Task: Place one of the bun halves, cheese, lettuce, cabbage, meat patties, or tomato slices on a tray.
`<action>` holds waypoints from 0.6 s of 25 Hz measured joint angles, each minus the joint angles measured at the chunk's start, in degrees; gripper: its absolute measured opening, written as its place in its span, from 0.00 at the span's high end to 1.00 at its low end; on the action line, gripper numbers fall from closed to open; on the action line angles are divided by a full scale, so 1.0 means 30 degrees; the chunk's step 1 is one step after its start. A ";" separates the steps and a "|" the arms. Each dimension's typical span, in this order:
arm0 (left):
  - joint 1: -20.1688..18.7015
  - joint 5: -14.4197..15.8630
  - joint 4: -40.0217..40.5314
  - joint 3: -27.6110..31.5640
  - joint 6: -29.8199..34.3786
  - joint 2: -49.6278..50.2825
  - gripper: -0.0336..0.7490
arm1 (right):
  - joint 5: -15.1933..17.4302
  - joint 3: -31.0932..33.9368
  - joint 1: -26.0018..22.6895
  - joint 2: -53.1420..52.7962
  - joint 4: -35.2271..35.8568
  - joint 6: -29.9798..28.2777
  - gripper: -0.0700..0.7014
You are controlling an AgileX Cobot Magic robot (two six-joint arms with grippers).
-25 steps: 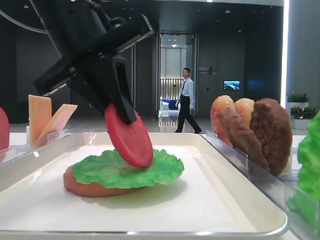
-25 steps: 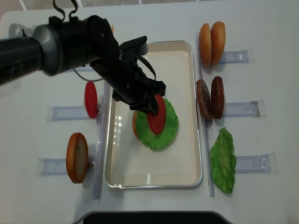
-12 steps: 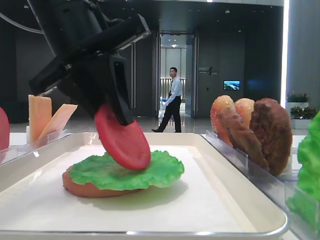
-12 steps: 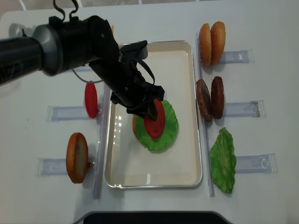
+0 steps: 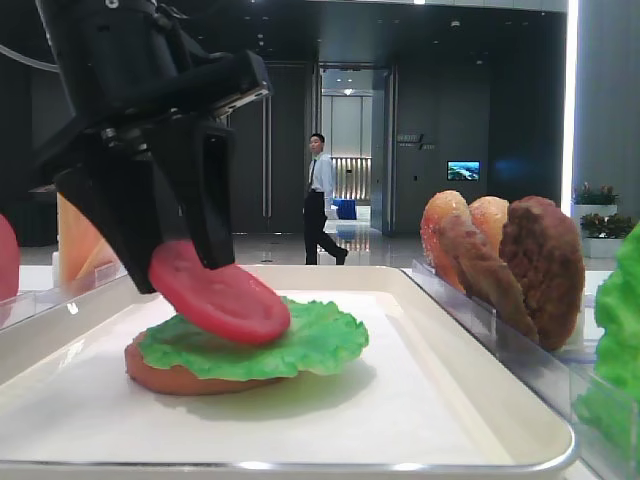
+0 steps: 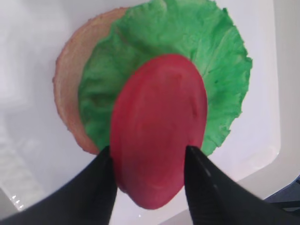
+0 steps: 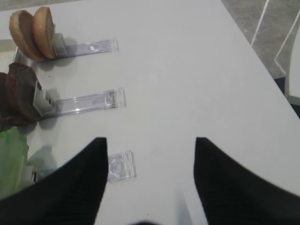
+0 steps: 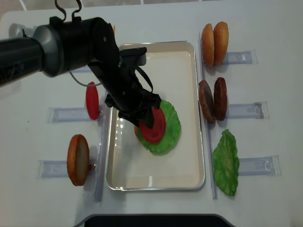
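- Since a second ago, the tomato slice [image 6: 159, 126] has tipped from steep to a gentler slant on the lettuce [image 6: 213, 61].
- My left gripper [image 6: 149, 187] has its fingers spread, flanking the slice.
- My right gripper [image 7: 149, 187] stands spread above the table.

The lettuce [image 5: 250, 342] covers most of the bun half [image 5: 190, 378] under it; only the rim at 9 o'clock shows from the left wrist. The left hand [image 6: 150, 187] hides the tomato slice's [image 6: 157, 126] near edge, blurred. Meat patties [image 7: 18, 93] are cut off at 9 o'clock

tomato slice [image 8: 152, 125] on lettuce [image 8: 170, 128] (in tray [image 8: 156, 179])
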 joint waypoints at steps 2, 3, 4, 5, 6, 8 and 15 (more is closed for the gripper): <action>0.0000 0.0104 0.0231 0.0000 -0.0109 -0.0019 0.47 | 0.0000 0.0000 0.0000 0.0000 0.0000 0.0000 0.40; 0.0000 0.0104 0.0351 0.0000 -0.0160 -0.0112 0.46 | 0.0000 0.0000 0.0000 0.0000 0.0000 0.0000 0.40; 0.0000 0.0104 0.0573 0.0000 -0.0292 -0.0277 0.45 | 0.0000 0.0000 0.0000 0.0000 0.0000 0.0000 0.40; 0.0105 0.0180 0.0991 -0.0025 -0.0531 -0.0516 0.44 | 0.0000 0.0000 0.0000 0.0000 0.0000 0.0000 0.40; 0.0259 0.0339 0.1311 -0.0064 -0.0839 -0.0741 0.44 | 0.0000 0.0000 0.0000 0.0000 0.0000 0.0000 0.40; 0.0757 0.0937 0.1659 -0.0064 -0.1192 -0.1323 0.43 | 0.0000 0.0000 0.0000 0.0000 0.0000 0.0000 0.40; 0.1561 0.1648 0.1871 -0.0064 -0.1246 -0.2480 0.43 | 0.0000 0.0000 0.0000 0.0000 0.0000 0.0000 0.40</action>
